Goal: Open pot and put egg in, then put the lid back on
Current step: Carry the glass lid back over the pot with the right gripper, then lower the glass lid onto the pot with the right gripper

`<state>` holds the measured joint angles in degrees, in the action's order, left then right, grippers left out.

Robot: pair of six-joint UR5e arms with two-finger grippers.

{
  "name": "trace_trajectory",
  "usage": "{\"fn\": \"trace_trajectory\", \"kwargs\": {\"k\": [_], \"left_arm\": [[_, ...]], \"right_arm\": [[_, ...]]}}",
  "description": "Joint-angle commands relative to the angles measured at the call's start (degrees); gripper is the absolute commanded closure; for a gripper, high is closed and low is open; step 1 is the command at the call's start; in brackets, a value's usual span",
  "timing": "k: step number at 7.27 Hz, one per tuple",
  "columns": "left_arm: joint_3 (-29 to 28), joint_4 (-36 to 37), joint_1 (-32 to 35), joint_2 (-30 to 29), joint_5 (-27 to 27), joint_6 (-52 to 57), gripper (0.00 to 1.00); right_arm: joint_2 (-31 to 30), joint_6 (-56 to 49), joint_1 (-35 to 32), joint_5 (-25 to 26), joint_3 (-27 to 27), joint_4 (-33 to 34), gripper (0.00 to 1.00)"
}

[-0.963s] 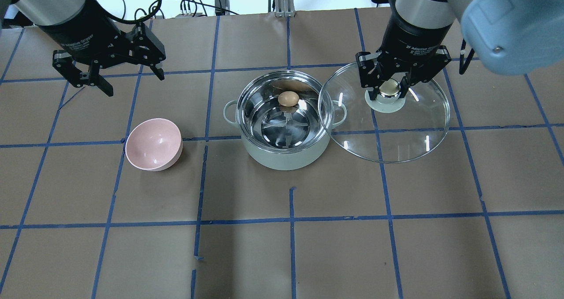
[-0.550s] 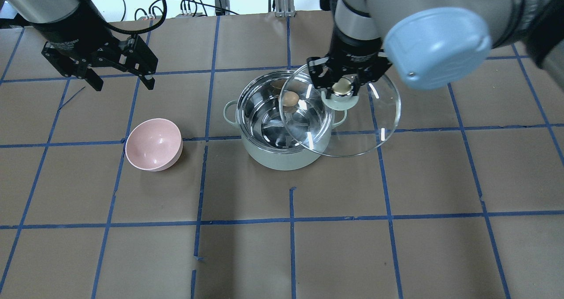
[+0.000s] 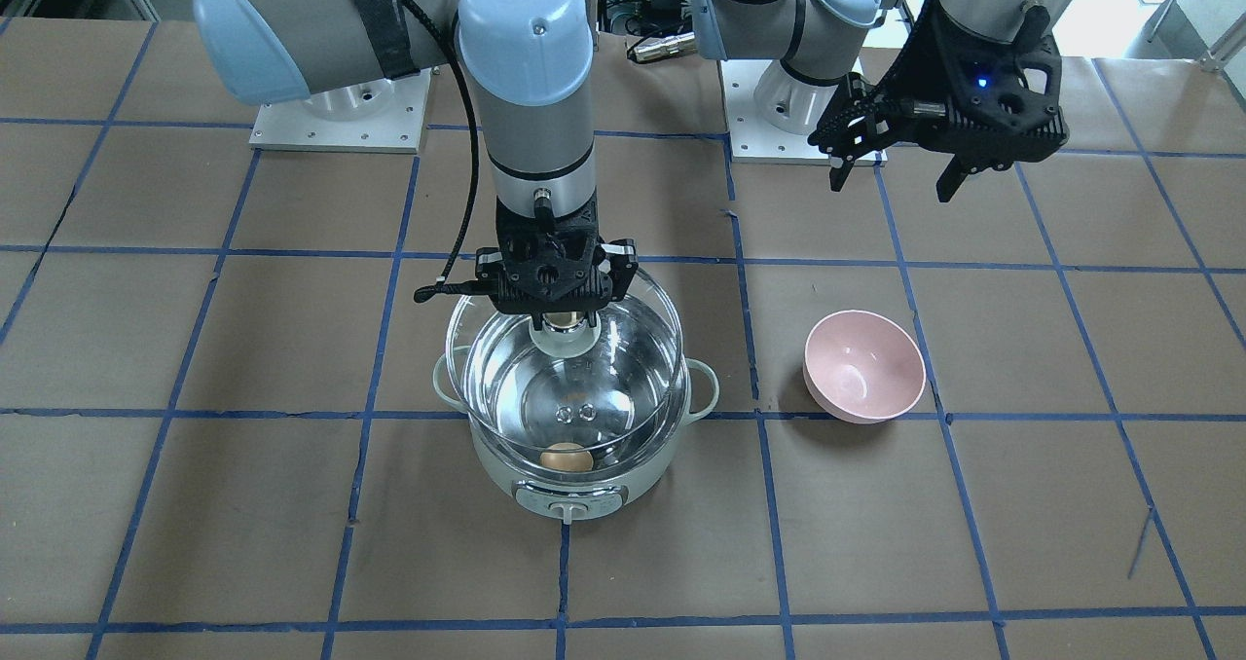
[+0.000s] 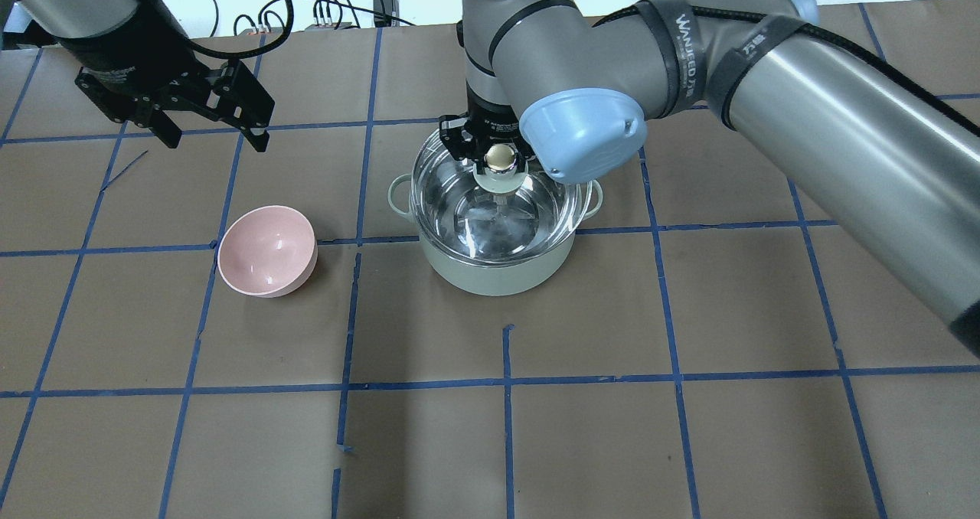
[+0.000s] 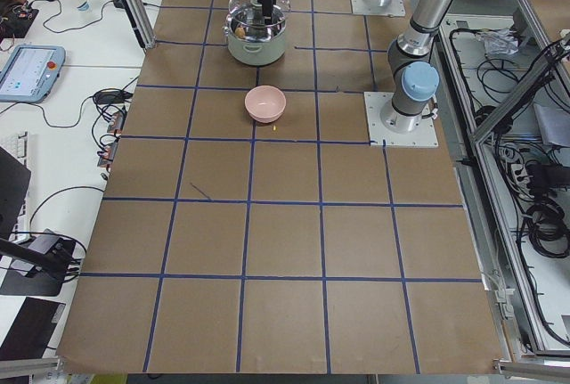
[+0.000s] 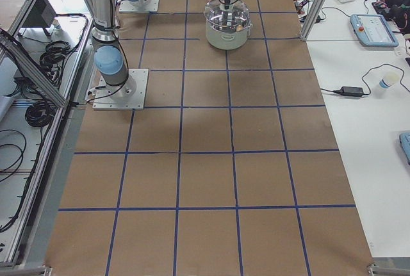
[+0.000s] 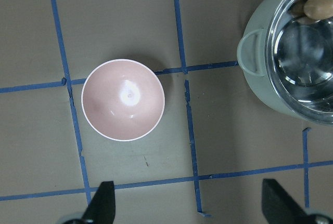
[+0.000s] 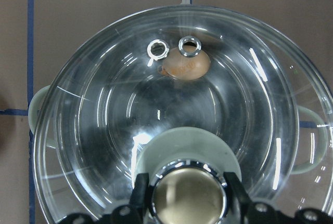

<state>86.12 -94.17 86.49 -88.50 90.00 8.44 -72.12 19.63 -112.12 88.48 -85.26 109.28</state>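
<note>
The mint-green pot (image 4: 494, 270) stands mid-table; it also shows in the front view (image 3: 569, 490) and the left wrist view (image 7: 260, 83). The brown egg (image 3: 566, 458) lies inside it, seen through the glass in the right wrist view (image 8: 186, 66). My right gripper (image 4: 501, 157) is shut on the cream knob of the glass lid (image 3: 623, 368) and holds the lid over the pot's mouth, slightly above the rim (image 8: 260, 94). My left gripper (image 4: 210, 132) is open and empty, hovering at the far left above the table.
A pink bowl (image 4: 266, 250) sits left of the pot, also in the left wrist view (image 7: 123, 100) and the front view (image 3: 863, 365). Cables lie beyond the far table edge (image 4: 337, 6). Blue tape lines grid the brown table.
My right gripper has carried the lid leftward from beside the pot to directly over it. My left gripper has barely moved and stays open.
</note>
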Motion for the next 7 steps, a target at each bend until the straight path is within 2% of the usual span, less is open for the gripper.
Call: {"fn": "trace_trajectory", "kwargs": {"k": [1, 3, 7], "left_arm": [[-0.51, 0.74, -0.44, 0.35, 0.00, -4.03, 0.00], [-0.60, 1.79, -0.53, 0.35, 0.00, -4.14, 0.00], [-0.51, 2.50, -0.62, 0.35, 0.27, -4.14, 0.00]], "right_arm": [[1.45, -0.11, -0.12, 0.02, -0.35, 0.76, 0.96], [1.72, -0.29, -0.12, -0.06, -2.27, 4.52, 0.96], [2.07, -0.29, -0.12, -0.24, -2.81, 5.68, 0.96]]}}
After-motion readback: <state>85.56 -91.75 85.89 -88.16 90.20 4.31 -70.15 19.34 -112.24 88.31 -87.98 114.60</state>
